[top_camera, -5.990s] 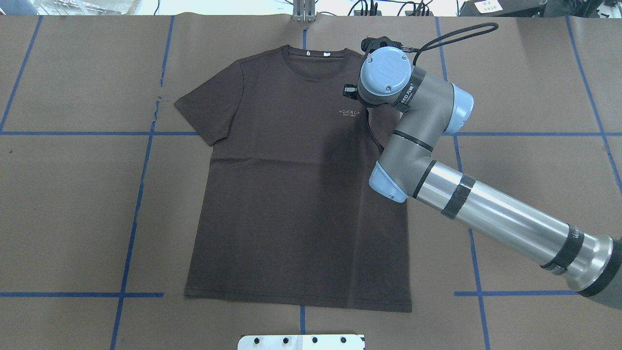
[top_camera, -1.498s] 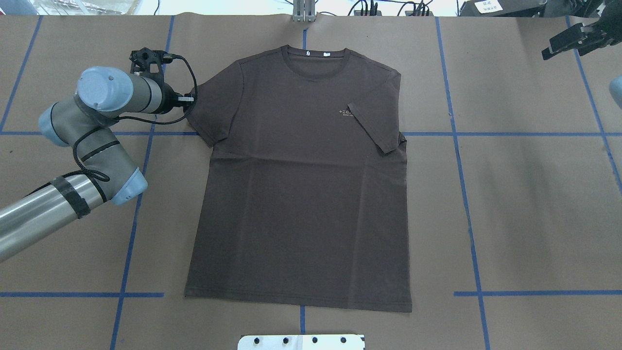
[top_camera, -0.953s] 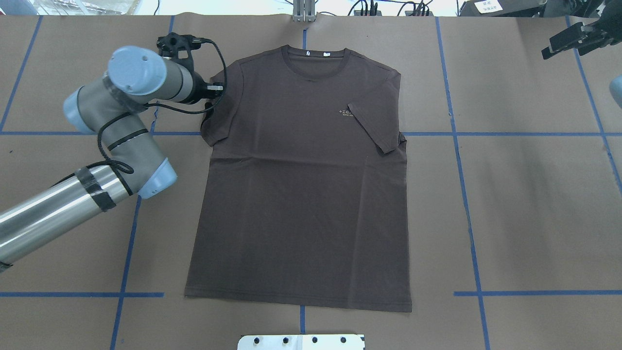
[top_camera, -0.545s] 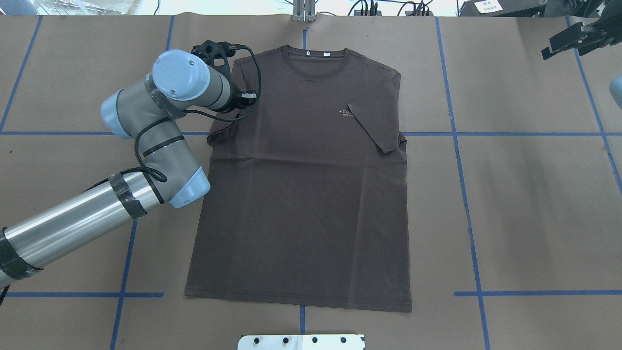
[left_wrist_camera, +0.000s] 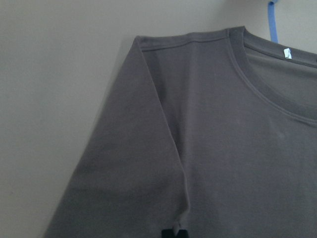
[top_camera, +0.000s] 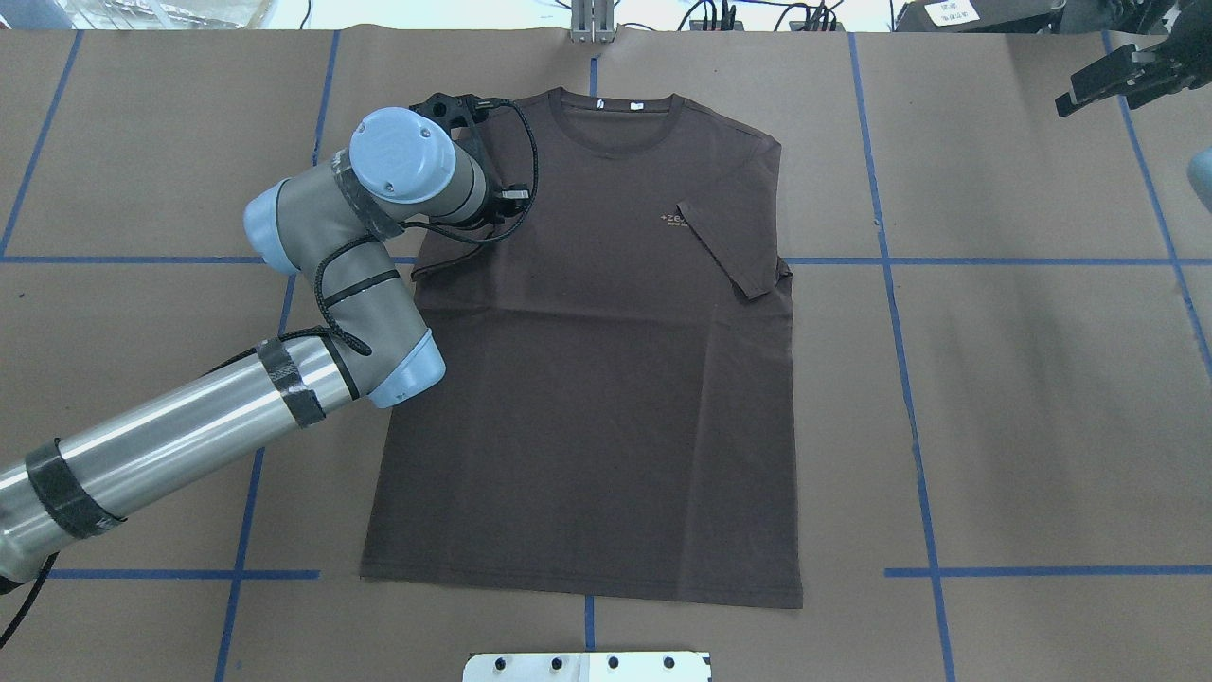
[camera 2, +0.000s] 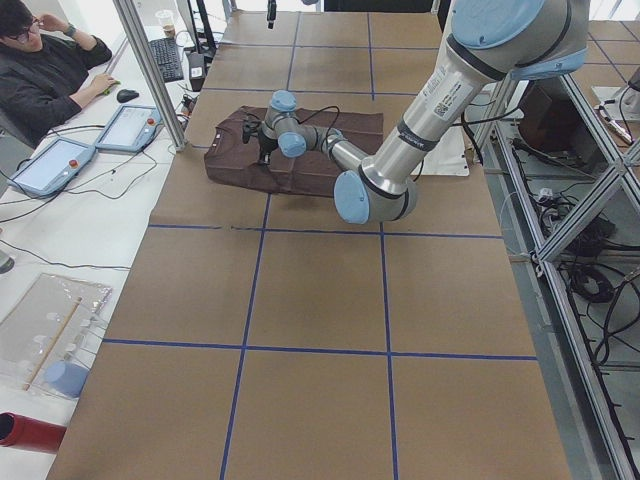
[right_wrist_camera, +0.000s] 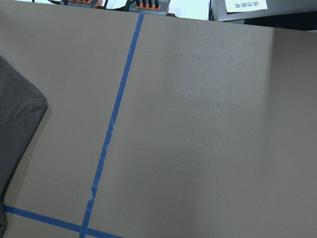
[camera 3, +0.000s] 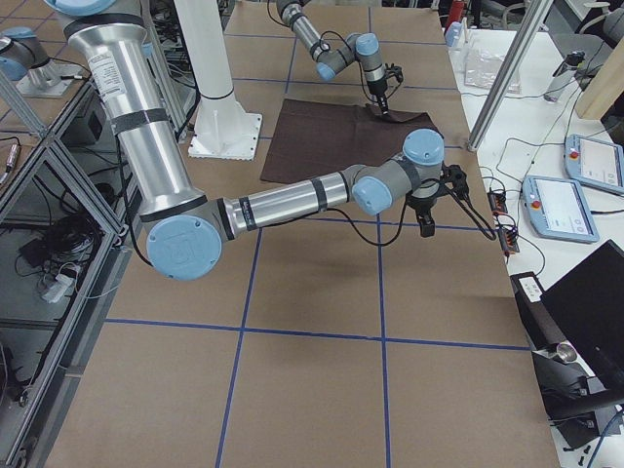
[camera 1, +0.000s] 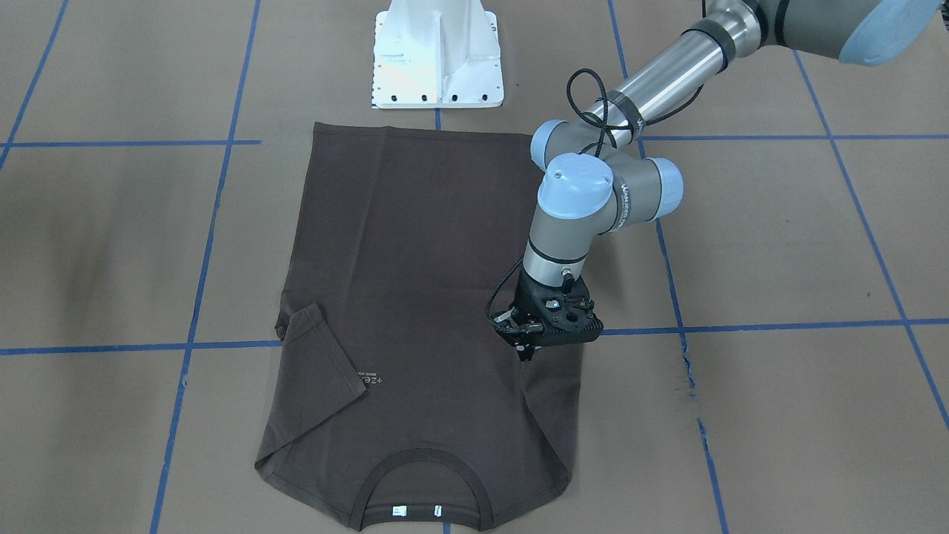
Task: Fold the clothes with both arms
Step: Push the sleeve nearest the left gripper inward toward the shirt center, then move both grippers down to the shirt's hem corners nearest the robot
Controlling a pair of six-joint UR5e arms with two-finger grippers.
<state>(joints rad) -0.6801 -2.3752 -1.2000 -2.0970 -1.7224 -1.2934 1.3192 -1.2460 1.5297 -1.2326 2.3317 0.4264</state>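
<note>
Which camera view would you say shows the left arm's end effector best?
The exterior front-facing view: the black left end effector shows clearly, pinching the dark brown short-sleeved T-shirt. Overhead, the wrist hides most of it; the left wrist-mounted view catches only its fingertips; side views show it tiny.

Bright, even light from above on the table (top_camera: 1042, 426), shadows soft and faint. Glare runs along the silver tube of the left arm (top_camera: 170, 450). Left wrist view looks washed, slightly soft; side views bow at the edges.
</note>
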